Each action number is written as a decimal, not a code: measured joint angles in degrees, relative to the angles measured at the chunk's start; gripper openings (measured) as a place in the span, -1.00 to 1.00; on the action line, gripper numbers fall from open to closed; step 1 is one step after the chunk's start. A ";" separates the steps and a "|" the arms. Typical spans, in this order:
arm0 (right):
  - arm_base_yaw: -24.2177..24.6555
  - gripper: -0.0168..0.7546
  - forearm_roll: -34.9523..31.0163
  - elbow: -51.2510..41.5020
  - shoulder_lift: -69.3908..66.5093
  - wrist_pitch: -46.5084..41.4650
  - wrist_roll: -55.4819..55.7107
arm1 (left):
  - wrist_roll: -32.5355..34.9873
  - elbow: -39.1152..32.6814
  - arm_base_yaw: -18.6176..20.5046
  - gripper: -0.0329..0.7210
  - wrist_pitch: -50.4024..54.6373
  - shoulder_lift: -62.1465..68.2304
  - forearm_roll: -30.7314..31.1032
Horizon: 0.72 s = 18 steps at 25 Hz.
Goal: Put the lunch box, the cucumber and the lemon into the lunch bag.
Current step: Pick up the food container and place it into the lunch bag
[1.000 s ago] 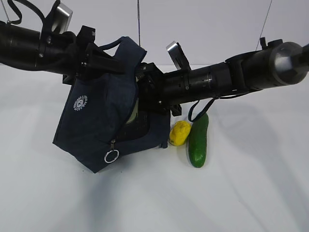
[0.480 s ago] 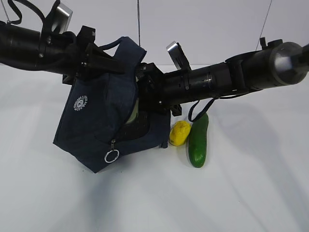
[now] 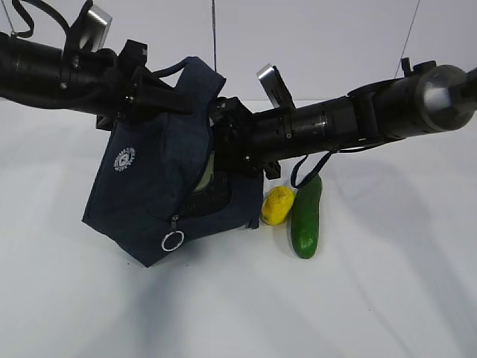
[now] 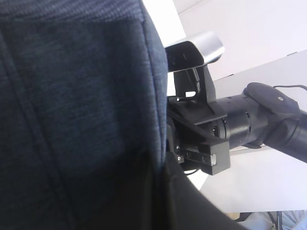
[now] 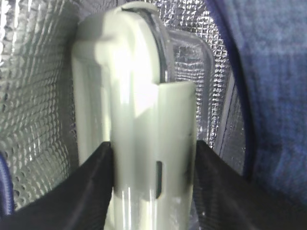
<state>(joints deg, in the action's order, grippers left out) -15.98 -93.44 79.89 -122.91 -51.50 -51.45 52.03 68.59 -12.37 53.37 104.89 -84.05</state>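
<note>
In the exterior view, nearest the camera, a bare white table (image 3: 223, 313) fills the lower half of the frame. Just below the frame's middle, a dark green, smooth, stubby cucumber (image 3: 306, 217) lies on the table, and a small bright yellow lemon (image 3: 276, 205) touches its left side. The lemon in turn sits just beside the right edge of a dark navy boxy fabric lunch bag (image 3: 160, 186) at centre left. The bag hangs tilted, its lower left corner lifted off the table; a white round logo (image 3: 124, 158) shows on its side and a metal ring zipper pull (image 3: 172, 241) dangles near its lower edge.

The left gripper (image 3: 182, 95), entering from the upper left of the frame, is clamped tight on the bag's upper fabric, holding the mouth up. In the left wrist view the navy cloth fills the left of the frame, and the other arm's black wrist stands just to its right.

The right gripper (image 5: 153, 167), reaching from the upper right of the exterior view into the bag's opening, holds a rectangular lunch box with a pale sage-green clip-on lid (image 5: 136, 115). In the right wrist view its black fingers (image 5: 91, 187) press both sides of the box, which stands on edge inside the bag, with crinkled silver foil lining (image 5: 38, 100) around it.
</note>
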 joint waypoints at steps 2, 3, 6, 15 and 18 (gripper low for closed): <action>0.00 0.03 0.00 0.00 0.00 0.00 0.00 | 0.00 0.00 0.00 -0.93 0.00 0.00 0.00; 0.00 0.03 0.00 0.00 0.00 0.00 0.00 | 0.00 0.00 0.00 -0.93 0.00 0.00 0.00; 0.00 0.05 0.00 0.00 0.00 0.00 0.00 | 0.00 0.00 0.00 -0.93 0.00 0.00 0.00; 0.00 0.08 0.00 0.00 -0.09 0.08 0.00 | 0.00 0.00 0.00 -0.93 -0.04 0.00 0.00; 0.00 0.08 0.00 0.00 -0.09 0.08 0.00 | 0.00 0.00 0.00 -0.93 -0.04 0.00 0.00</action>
<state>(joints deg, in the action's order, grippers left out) -15.98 -93.44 79.89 -123.00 -51.42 -51.45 52.03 68.59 -12.37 53.33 104.89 -84.05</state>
